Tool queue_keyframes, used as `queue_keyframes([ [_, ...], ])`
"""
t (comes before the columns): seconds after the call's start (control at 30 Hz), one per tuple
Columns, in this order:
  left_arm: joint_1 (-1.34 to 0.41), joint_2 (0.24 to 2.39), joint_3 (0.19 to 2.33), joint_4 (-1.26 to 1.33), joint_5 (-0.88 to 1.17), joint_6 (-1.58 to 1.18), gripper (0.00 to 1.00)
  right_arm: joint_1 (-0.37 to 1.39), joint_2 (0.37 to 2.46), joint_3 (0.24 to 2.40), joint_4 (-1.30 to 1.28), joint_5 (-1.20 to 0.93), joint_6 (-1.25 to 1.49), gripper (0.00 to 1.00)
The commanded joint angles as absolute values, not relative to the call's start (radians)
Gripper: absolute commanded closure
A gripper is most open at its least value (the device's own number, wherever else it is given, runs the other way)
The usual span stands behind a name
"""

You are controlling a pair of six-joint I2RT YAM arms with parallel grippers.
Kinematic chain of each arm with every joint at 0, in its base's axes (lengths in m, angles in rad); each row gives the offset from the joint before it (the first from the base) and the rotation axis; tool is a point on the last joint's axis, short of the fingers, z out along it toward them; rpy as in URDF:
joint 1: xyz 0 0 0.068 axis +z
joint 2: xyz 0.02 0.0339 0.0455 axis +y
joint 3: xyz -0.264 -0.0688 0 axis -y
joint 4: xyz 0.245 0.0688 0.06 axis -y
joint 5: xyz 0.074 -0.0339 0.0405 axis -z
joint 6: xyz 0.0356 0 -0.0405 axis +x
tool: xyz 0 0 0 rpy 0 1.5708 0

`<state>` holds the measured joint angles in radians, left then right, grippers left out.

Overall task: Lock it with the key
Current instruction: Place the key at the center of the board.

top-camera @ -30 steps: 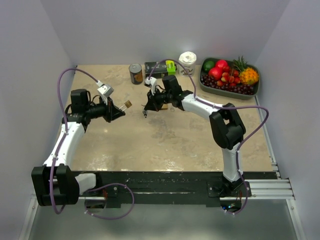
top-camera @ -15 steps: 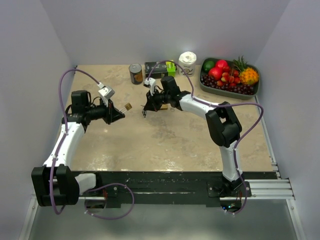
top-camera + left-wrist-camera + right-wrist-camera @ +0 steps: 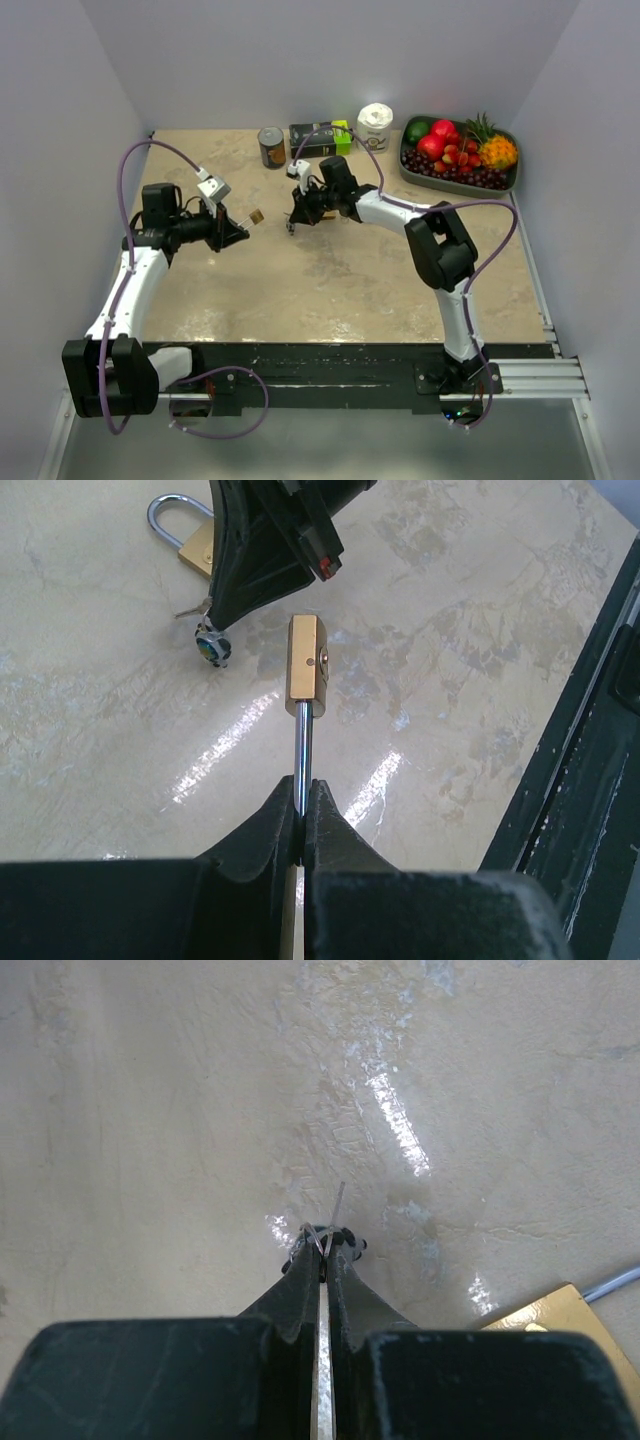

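Note:
My left gripper [image 3: 236, 228] is shut on the steel shackle [image 3: 301, 742] of a brass padlock [image 3: 305, 658] and holds it off the table, body pointing at the right gripper. The padlock shows as a small brass block in the top view [image 3: 256, 215]. My right gripper [image 3: 293, 219] is shut on a key [image 3: 322, 1355], with the key ring [image 3: 326, 1234] and a loose key dangling at its tips. In the left wrist view the right gripper [image 3: 262, 575] hangs just beyond the padlock, a short gap apart, with keys [image 3: 209, 645] below it.
A second brass padlock [image 3: 188, 542] lies on the table behind the right gripper; its corner shows in the right wrist view [image 3: 560, 1322]. At the back stand a can [image 3: 271, 147], a green-black box [image 3: 322, 135], a white cup [image 3: 375, 124] and a fruit tray [image 3: 508, 185].
The right arm's elbow has swung left while its gripper stayed almost in place with the key. The left gripper has shifted only slightly with the padlock.

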<state>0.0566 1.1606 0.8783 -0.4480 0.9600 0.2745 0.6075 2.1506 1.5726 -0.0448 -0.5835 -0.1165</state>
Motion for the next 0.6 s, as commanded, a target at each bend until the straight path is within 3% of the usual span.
queue_keyframes([
  [0.0,0.063,1.127,0.871,-0.434,0.983,0.304,1.00,0.597,2.167,1.620,-0.025,-0.554,-0.147,1.00],
  [0.57,0.063,1.106,0.810,-0.364,0.966,0.229,1.00,0.560,2.279,1.741,-0.044,-0.496,-0.150,1.00],
])
